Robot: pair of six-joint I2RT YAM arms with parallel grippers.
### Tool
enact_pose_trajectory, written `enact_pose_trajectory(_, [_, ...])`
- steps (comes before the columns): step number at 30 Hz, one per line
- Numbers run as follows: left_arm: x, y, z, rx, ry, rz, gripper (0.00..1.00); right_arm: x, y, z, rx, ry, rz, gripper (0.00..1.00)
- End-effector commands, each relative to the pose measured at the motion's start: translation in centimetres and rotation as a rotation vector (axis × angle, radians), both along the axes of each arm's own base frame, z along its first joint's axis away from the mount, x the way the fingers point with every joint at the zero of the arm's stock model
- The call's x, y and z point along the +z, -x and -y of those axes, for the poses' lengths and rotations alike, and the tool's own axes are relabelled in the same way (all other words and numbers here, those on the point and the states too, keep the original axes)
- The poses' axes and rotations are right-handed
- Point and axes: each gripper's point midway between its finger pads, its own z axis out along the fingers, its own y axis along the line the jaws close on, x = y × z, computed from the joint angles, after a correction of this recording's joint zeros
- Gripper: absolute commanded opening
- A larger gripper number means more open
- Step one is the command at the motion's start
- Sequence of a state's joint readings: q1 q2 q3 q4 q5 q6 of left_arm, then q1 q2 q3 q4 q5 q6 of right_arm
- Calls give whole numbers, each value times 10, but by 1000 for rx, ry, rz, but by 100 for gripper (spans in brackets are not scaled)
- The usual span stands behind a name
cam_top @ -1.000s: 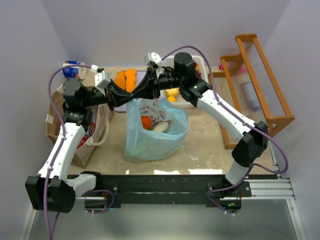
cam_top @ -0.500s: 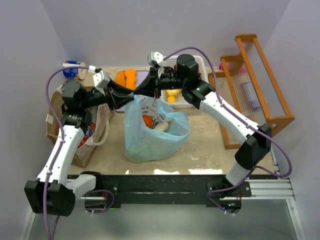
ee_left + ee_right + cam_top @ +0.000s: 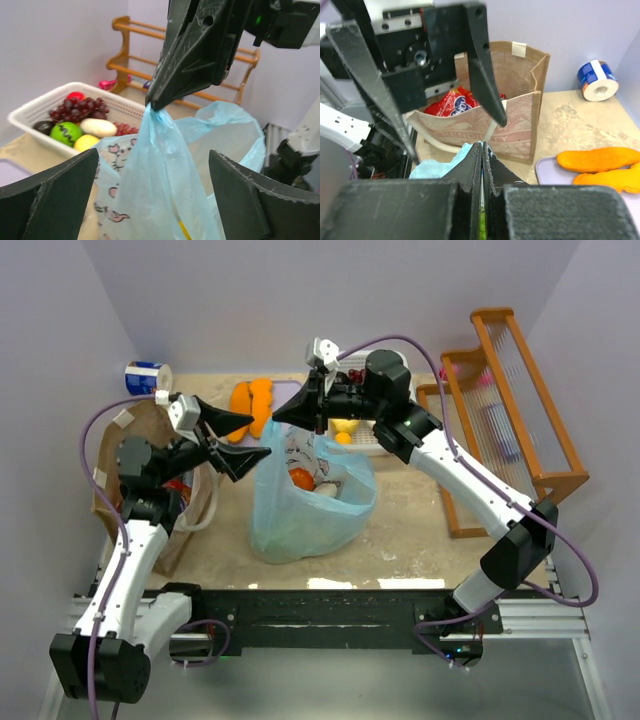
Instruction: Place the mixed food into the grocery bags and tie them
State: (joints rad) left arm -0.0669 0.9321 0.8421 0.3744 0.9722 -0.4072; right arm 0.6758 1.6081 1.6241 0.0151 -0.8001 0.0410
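While pinching only a thin twist of the light-blue bag (image 3: 300, 525) at mid-table in the closed right gripper (image 3: 279, 420), left gripper (image 3: 253, 441) splayed wide and empty just to its left, risks tearing the film or dropping it over the toy food (image 3: 297, 478) inside.

Blue bag (image 3: 310, 510) fills table (image 3: 415, 532) centre; right gripper (image 3: 280, 420), pinching its rim, overhangs mouth. Paper bag (image 3: 140, 455) crowds left edge, wooden rack (image 3: 510, 410) right edge, basket (image 3: 385, 445) far edge. Bare strip between blue bag and rack passable.
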Motion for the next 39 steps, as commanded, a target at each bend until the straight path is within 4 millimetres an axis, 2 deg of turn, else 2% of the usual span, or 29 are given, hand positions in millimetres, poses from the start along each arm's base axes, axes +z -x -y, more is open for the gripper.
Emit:
enact_pose_trajectory(1, [8,9,8,-63,189,-30,100,30,4,9,-43,-60,77,0])
enact_pose_trajectory(3, [2,5,15,-63,199,-42,100,31,4,10,-42,-62,78,0])
enact_pose_trajectory(8, [13,-9,23,4,211,13,100,30,7,9,-31,-59,74,0])
enact_pose_trajectory(13, [9,-15,37,-15,204,1,100,30,9,9,-36,-55,76,0])
enact_pose_trajectory(16, [-4,-13,47,-49,183,-31,100,34,7,11,-56,-63,77,0])
enact_pose_trajectory(20, [-26,-10,48,-49,144,-70,98,45,1,15,-109,-88,94,0])
enact_pose_trajectory(25, [-47,1,55,-110,117,-120,90,58,-3,16,-135,-113,102,0])
enact_pose_trajectory(29, [-68,7,62,-138,93,-172,85,60,-8,17,-160,-125,97,0])
enact_pose_trajectory(32, [-74,8,64,-140,84,-178,74,60,-7,15,-149,-127,89,0])
enact_pose_trajectory(34, [-72,8,63,-132,86,-173,59,58,-7,15,-148,-122,86,0])
enact_pose_trajectory(35, [-67,4,61,-104,87,-163,33,56,-7,14,-143,-112,92,0])
enact_pose_trajectory(36, [-61,-1,59,-79,91,-156,22,53,-5,14,-131,-96,86,0])
enact_pose_trajectory(37, [-65,-4,58,-62,76,-177,1,51,-4,16,-131,-83,96,0])
enact_pose_trajectory(38, [-64,-7,56,-51,69,-180,0,51,-6,18,-141,-73,100,0])
enact_pose_trajectory(39, [-57,-8,56,-50,62,-169,0,43,-9,22,-156,-37,73,6])
